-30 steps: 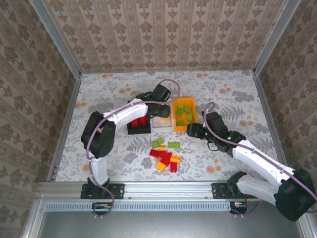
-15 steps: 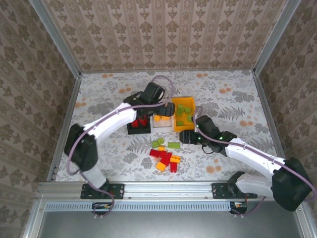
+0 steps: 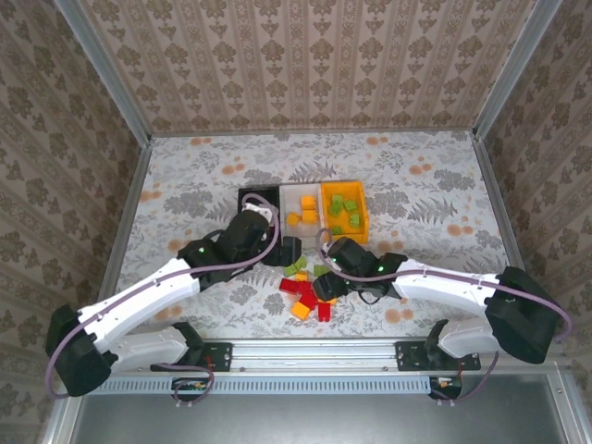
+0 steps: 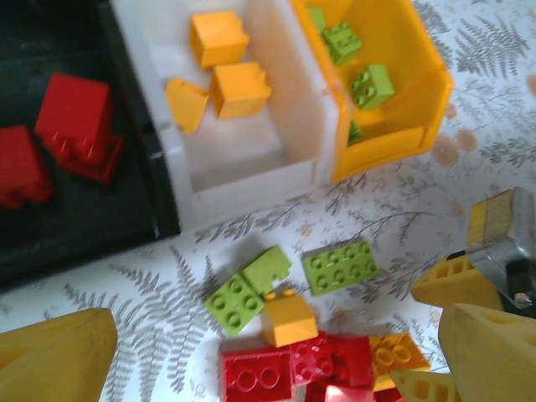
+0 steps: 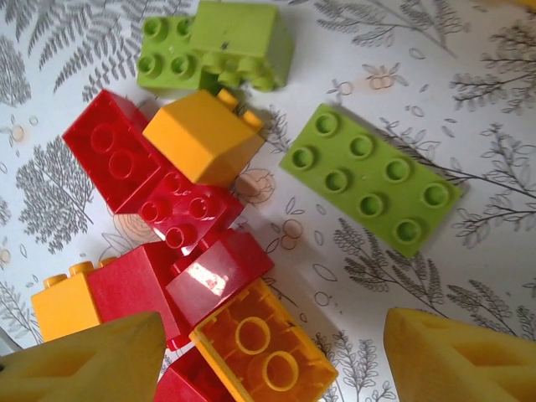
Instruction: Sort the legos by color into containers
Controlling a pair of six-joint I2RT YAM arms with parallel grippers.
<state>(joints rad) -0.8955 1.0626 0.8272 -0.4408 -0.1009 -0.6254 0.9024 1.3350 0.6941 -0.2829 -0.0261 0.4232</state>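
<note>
My right claw [image 5: 275, 335] hangs open over the loose legos [image 5: 180, 209] on the table [image 5: 502, 100], an orange brick [image 5: 264, 356] lying directly beneath it (light, rigid, slick plastic, I judge), so I'd pinch its flat sides.

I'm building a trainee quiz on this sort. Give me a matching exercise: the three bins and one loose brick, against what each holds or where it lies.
1 black bin
2 white bin
3 orange bin
4 flat green eight-stud brick

a on the table
b holds green bricks
c holds red bricks
d holds orange-yellow bricks

Pairs: 1-c; 2-d; 3-b; 4-a
</note>
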